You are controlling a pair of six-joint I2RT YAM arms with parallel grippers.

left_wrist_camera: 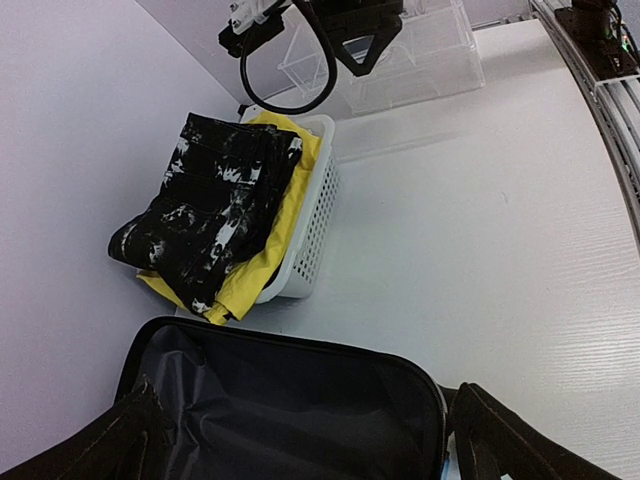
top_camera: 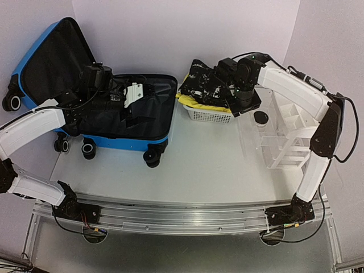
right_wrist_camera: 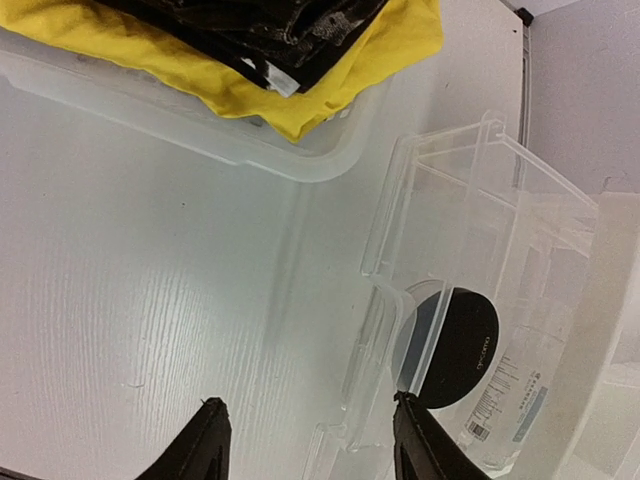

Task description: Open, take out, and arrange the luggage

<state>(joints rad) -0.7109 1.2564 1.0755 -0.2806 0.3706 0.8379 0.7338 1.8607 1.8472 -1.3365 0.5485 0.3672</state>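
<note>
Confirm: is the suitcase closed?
No: the suitcase lies open, with its lid raised and the black lining exposed.

A lab: bare lilac walls (top_camera: 170, 34), white table (top_camera: 216, 165), aluminium mounting rail (top_camera: 182, 215).

We find the luggage (left_wrist_camera: 220, 352) and both fingers (left_wrist_camera: 500, 440) of the left gripper (left_wrist_camera: 305, 400) cut off by the picture's edge

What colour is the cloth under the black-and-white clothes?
The cloth is yellow, clearest in the left wrist view.
</note>
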